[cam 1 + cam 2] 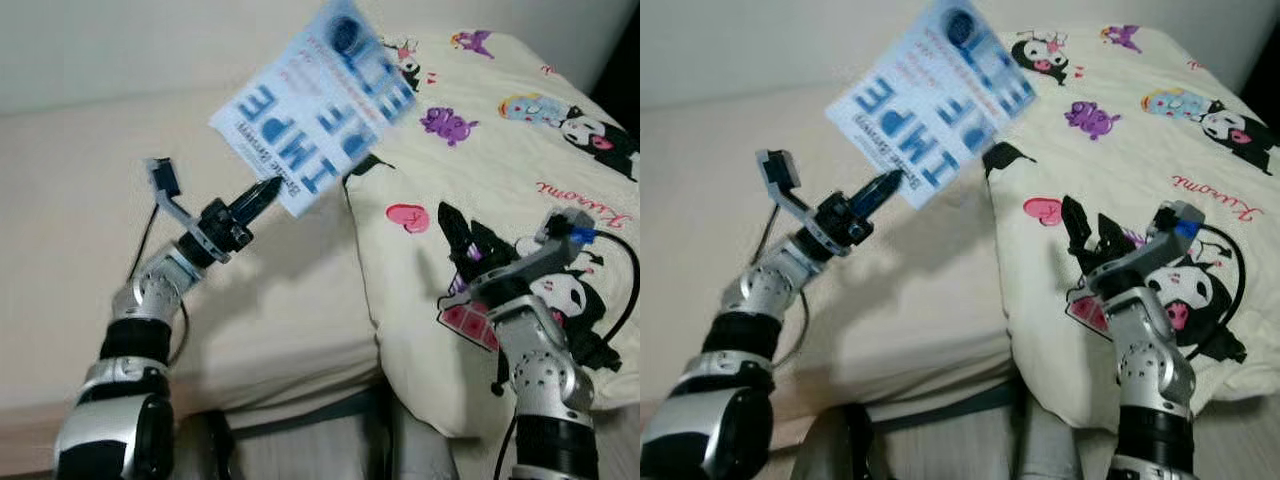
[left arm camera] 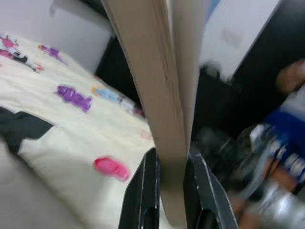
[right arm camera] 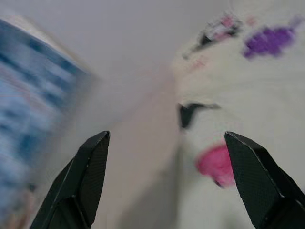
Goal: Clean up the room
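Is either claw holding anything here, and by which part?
The left claw pinches the blue-and-white booklet by its lower edge, lifted above the bed. The right claw is open, holding nothing.

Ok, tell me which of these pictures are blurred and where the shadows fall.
Eye views: the blue-printed booklet is motion-smeared, the cartoon-print duvet fairly sharp, and the booklet and left arm shadow the beige mattress. Left wrist view: the background is smeared. Right wrist view: soft throughout, the booklet a blue streak beyond the right gripper.

Right gripper fingers spread wide; blurred blue-printed sheet to one side, cream cartoon-patterned blanket to the other.
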You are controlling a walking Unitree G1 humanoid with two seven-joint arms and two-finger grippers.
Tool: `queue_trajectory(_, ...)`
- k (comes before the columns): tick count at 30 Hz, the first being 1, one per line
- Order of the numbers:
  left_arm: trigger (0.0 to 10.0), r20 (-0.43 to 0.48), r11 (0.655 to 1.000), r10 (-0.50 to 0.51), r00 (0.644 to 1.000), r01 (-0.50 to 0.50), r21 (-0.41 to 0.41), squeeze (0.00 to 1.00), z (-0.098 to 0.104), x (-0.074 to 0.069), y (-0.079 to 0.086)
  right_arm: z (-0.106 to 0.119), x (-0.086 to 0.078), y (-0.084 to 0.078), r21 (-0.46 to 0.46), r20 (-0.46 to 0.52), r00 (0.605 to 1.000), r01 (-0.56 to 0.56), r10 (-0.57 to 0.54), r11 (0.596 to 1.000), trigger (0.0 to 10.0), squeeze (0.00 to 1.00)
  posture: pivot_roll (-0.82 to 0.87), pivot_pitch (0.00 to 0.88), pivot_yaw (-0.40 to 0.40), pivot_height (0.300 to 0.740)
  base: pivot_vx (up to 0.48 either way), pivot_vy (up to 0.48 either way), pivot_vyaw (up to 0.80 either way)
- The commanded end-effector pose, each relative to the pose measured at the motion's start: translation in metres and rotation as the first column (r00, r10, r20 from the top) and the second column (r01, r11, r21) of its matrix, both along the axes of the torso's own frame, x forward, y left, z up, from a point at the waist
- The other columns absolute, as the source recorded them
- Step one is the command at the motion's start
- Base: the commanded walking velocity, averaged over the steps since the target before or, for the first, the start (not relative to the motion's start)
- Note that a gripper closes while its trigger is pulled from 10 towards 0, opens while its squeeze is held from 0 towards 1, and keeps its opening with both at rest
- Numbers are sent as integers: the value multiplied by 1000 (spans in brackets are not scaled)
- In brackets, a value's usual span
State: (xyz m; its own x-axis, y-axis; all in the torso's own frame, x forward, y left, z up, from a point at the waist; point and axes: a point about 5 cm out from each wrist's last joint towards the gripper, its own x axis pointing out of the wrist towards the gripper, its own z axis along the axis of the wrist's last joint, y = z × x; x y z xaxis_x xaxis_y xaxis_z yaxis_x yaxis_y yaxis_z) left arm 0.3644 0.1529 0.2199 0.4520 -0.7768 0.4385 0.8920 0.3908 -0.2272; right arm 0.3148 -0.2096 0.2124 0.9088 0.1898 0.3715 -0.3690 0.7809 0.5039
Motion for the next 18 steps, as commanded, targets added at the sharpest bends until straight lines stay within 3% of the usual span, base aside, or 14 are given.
queue_trajectory(1, 8314, 67, 996, 36, 997, -41, 78, 0, 4, -1, 9, 11, -7, 8, -37, 62, 993, -101, 103, 994, 10000, 0, -159, 142, 92, 530, 0, 0, 0)
queue_trajectory(2, 8667, 82, 993, 31, 996, -41, 115, 0, 2, -2, 10, 12, -14, 13, -118, 71, 980, -175, 185, 977, 10000, 0, -162, 140, 92, 530, 0, 0, 0)
queue_trajectory(3, 8667, 82, 993, 31, 996, -41, 115, 0, 2, -2, 10, 12, -14, 13, -118, 71, 980, -175, 185, 977, 10000, 0, -162, 140, 92, 530, 0, 0, 0)
queue_trajectory(5, 10000, 100, 985, -2, 995, -16, 174, 0, 1, -7, 12, 8, -23, 17, -229, 45, 959, -263, 280, 937, 10000, 0, -159, 140, 90, 530, 0, 0, 0)
queue_trajectory(8, 10000, 107, 981, -15, 994, -6, 196, 0, 1, -9, 13, 6, -25, 17, -261, 28, 955, -279, 296, 924, 10000, 0, -160, 141, 89, 530, 0, 0, 0)
queue_trajectory(12, 10000, 97, 968, -58, 994, 32, 249, 0, -1, -15, 17, 8, -25, 11, -295, 17, 966, -243, 259, 924, 10000, 0, -164, 139, 91, 530, 0, 0, 0)
queue_trajectory(14, 10000, 95, 951, -120, 988, 87, 295, 0, -3, -22, 19, 14, -19, 1, -299, 23, 986, -153, 167, 942, 10000, 0, -164, 138, 94, 530, 0, 0, 0)
queue_trajectory(18, 10000, 98, 940, -155, 983, 116, 321, 0, -3, -25, 20, 17, -17, -2, -306, 25, 989, -133, 147, 943, 10000, 0, -163, 138, 93, 530, 0, 0, 0)
